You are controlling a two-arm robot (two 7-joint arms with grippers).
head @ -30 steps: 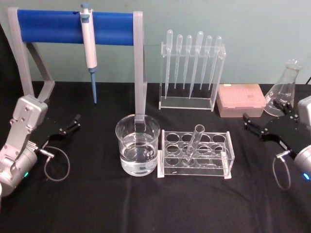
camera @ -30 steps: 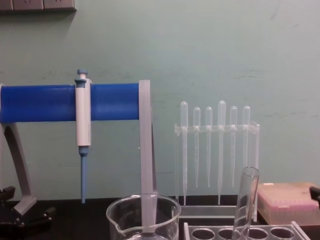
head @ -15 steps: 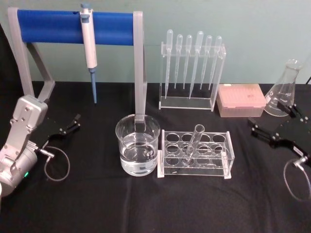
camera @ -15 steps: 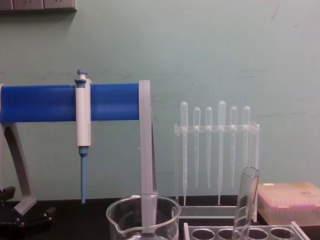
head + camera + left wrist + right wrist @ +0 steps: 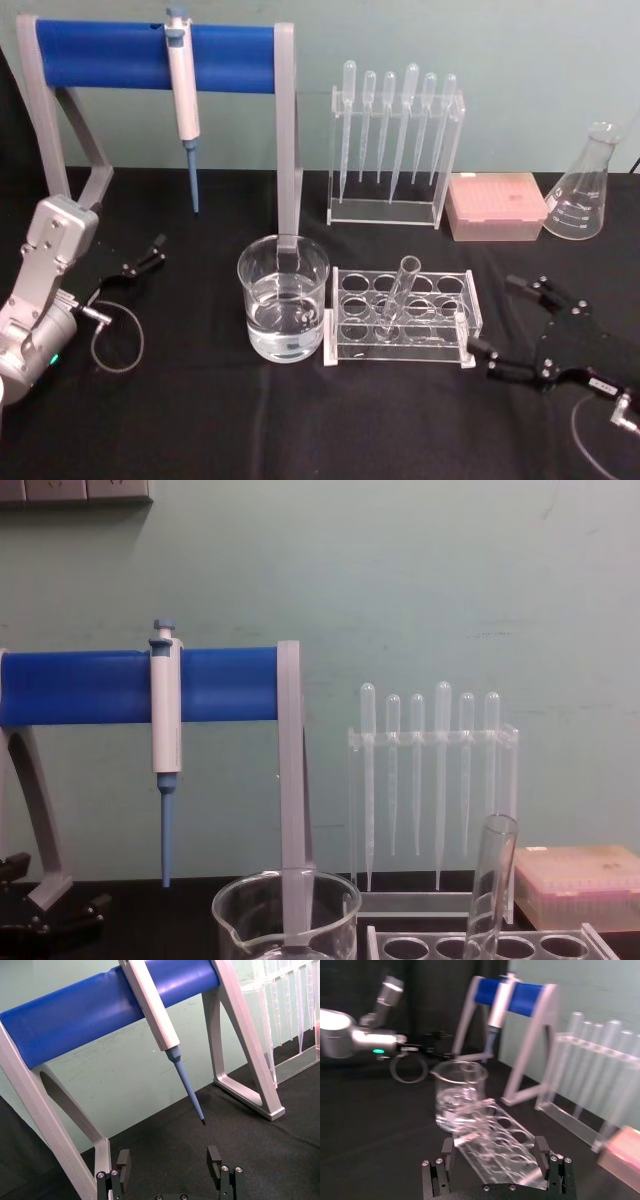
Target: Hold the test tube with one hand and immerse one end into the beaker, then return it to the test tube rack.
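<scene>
Round-bottomed clear glass test tube (image 5: 397, 295) leans in the clear plastic rack (image 5: 462, 332) beside the wide beaker (image 5: 262, 300); right gripper (image 5: 493, 315) near the rack, black jaws apart, empty; left gripper (image 5: 145, 256) parked, jaws apart.

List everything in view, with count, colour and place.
test tube: one, clear, tilted in the test tube rack
test tube rack: one, clear, table centre
beaker: one, clear, part-filled with clear liquid, left of the rack
pipettor: one, white and blue, hanging on the stand
stand: one, grey with blue bar, back left
pipettes: six, translucent, in the pipette rack
pipette rack: one, clear, back centre
tip box: one, pink, back right
flask: one, clear, far right
table: one, black
left gripper: one, black, open, at left
right gripper: one, black, open, right of the test tube rack
</scene>
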